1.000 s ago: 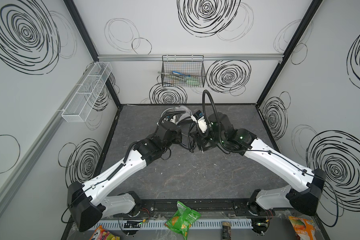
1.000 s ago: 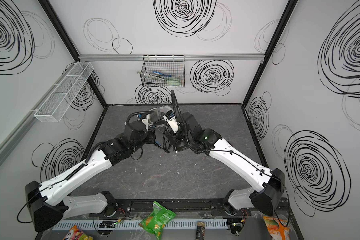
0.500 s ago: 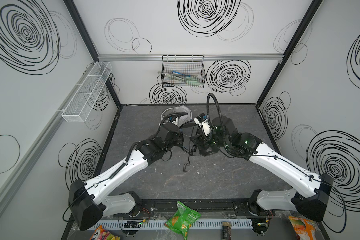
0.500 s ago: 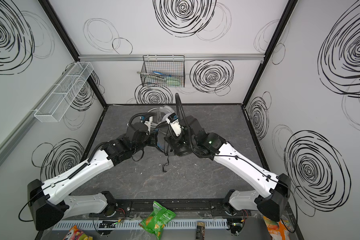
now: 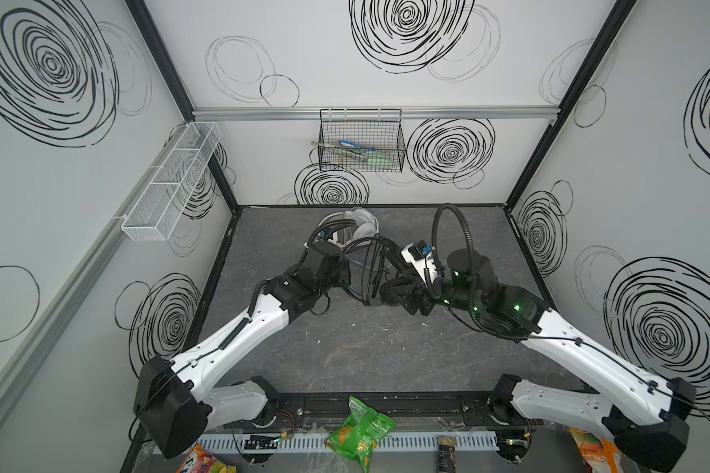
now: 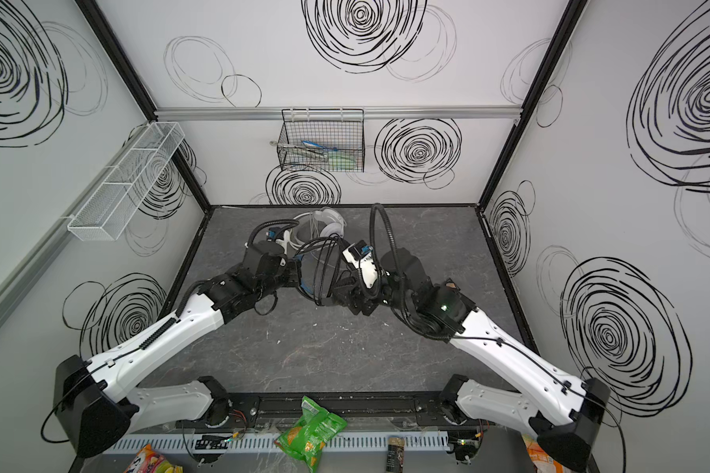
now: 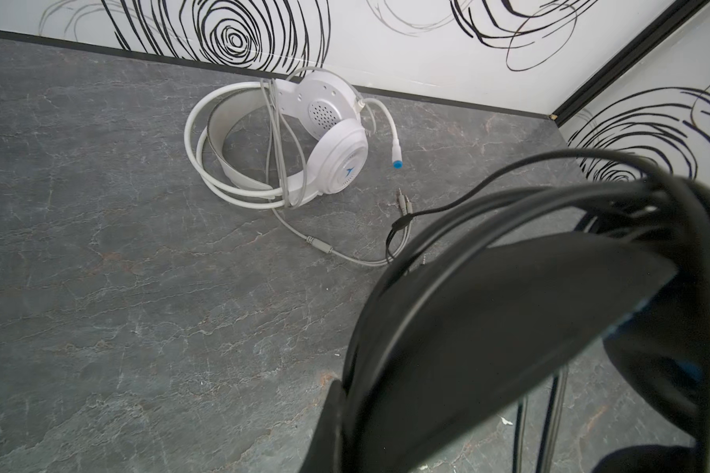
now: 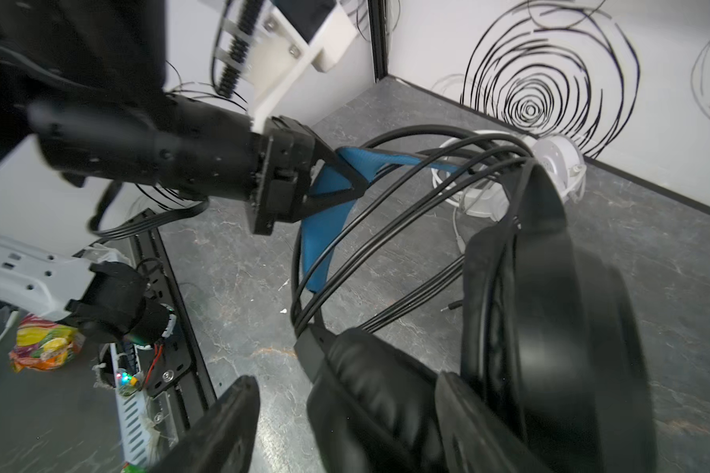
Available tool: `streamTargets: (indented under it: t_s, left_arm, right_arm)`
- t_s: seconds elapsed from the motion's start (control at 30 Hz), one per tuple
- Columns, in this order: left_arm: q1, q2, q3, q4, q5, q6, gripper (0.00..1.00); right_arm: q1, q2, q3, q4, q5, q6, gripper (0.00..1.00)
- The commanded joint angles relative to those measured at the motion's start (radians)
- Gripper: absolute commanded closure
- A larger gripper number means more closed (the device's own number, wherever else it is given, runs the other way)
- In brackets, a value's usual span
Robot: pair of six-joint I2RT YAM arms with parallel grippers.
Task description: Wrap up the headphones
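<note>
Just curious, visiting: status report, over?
Left gripper shut on band of black headset. Right gripper open around ear cup. Black cable looped round band. White headset behind, apart.

The left gripper (image 8: 355, 186) is black, and behind the jaws the left arm (image 5: 238, 340) and right arm (image 5: 583, 360) have black joints, white shells with screws, and clipped thin black cables.

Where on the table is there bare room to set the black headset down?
Widest bare patch: the front of the table, from its front edge up to the black headset held mid-table. A second lies between the left wall and the white headset. Crowded: the back centre, where the white headset's cable trails, and around the black headset.
</note>
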Motion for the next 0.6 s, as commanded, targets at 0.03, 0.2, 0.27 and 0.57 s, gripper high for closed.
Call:
streamTargets:
  t_s: [0.03,0.2,0.27,0.57]
  left_arm:
    - [0.006,-0.058,0.089,0.090,0.049,-0.040,1.00]
    - [0.008,-0.100,0.142,0.039,0.059,-0.049,1.00]
    - [0.008,-0.116,0.164,0.021,0.060,-0.056,1.00]
    - [-0.009,-0.143,0.301,-0.066,0.060,-0.065,1.00]
  right_arm:
    - [0.000,-0.158,-0.056,0.083,0.039,-0.014,0.19]
    - [-0.039,-0.264,-0.121,0.086,0.149,0.034,0.16]
    - [-0.052,-0.296,-0.148,0.096,0.173,0.063,0.16]
    - [-0.104,-0.363,-0.293,0.170,0.193,0.151,0.09]
